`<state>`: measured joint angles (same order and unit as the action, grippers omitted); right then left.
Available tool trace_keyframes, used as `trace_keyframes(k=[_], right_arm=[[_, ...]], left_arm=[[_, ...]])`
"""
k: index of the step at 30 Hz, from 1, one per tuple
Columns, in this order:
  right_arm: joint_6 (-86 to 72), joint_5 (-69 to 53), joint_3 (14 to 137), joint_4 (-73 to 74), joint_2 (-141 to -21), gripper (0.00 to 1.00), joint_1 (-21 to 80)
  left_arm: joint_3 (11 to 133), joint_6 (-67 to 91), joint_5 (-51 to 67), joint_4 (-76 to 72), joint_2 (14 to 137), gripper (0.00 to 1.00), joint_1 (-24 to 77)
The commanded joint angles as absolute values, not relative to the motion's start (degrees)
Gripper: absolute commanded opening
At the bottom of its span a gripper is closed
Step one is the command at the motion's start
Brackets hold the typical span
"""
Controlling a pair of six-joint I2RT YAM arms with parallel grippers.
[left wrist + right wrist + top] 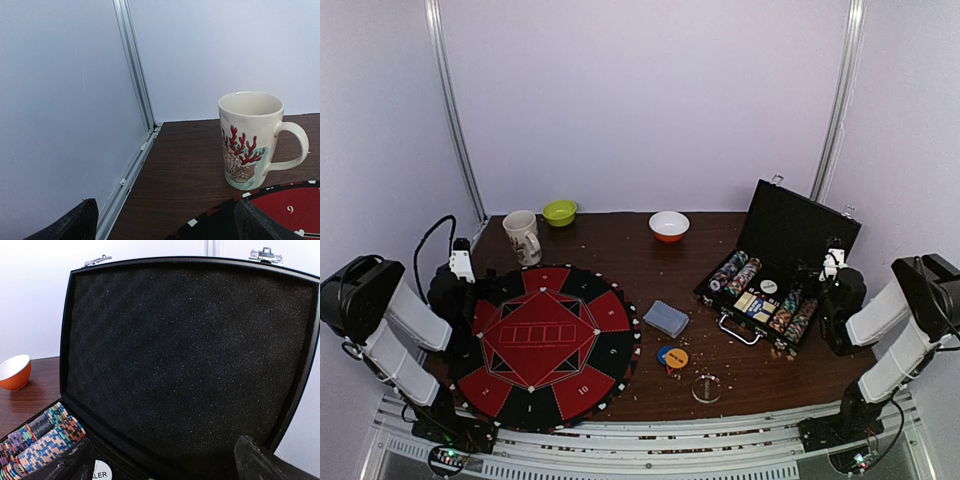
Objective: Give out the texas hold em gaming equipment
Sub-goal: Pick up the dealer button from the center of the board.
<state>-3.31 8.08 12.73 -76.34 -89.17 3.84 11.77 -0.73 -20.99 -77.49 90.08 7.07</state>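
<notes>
- The left tool (461,258) is by the far left side of a round red and black mat (540,340). Its two fingers (75,222) are spread wide and hold nothing.
- It points at a white mug (250,140) with red coral on it. The mug stands just past the far edge of the mat.
- The right tool (833,262) hangs over the open black case (800,225) on the right. Its fingers (260,462) are wide apart too, with nothing in them.
- Striped chips (735,272) lie in rows inside the case.
- A stack of cards (666,318) lies on the brown surface (620,250), between the mat and the case.
- A blue and an orange button (671,356) lie touching each other, just nearer than the cards.
- A green bowl (559,211) and an orange bowl (669,225) sit at the far edge.
</notes>
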Motion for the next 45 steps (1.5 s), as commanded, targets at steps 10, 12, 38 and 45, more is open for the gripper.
trace_keyframes(k=[10, 12, 38, 45], right_arm=[[-6.2, 12.6, 14.6, -66.6, -80.0, 1.00, 3.8], [-7.3, 15.7, 19.3, -54.7, -73.5, 1.00, 3.2], [-29.1, 6.3, 69.1, 46.6, -83.2, 1.00, 53.2], [-35.2, 0.8, 66.0, 47.9, -93.0, 1.00, 64.7]], left_arm=[[6.3, -0.6, -22.4, -88.6, 88.4, 0.98, 6.9], [7.2, -2.3, -22.3, -87.6, 87.1, 0.98, 8.0], [74.9, 6.6, -4.2, 18.2, 66.4, 0.98, 27.3], [71.9, 9.7, 0.1, 23.1, 66.2, 0.98, 30.1]])
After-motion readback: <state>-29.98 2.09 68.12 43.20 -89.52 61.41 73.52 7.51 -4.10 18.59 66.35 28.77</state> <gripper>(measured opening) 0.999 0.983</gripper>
